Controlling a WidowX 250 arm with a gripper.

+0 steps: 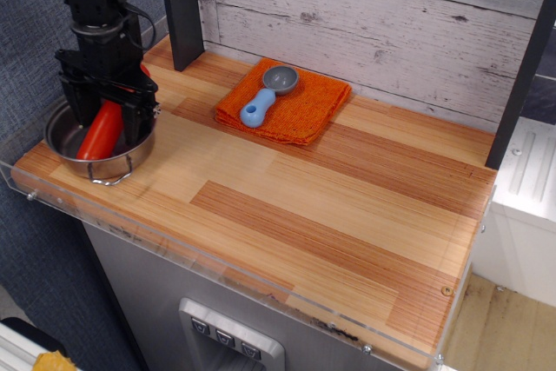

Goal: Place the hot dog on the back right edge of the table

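Observation:
The hot dog [97,133], a glossy red sausage, leans tilted inside the steel pot [106,169] at the front left of the table [330,206]. My gripper [108,119] hangs over the pot with its black fingers [137,115] on either side of the hot dog's upper half. The jaws stand apart and look open around it. The hot dog's top end peeks out from behind the gripper. The back right part of the table [452,145] lies far from the gripper.
An orange cloth [308,115] with a blue-handled grey scoop [263,99] lies at the back middle. A dark post [181,6] stands at the back left, another at the far right [521,76]. A clear acrylic rim [261,288] runs along the front edge.

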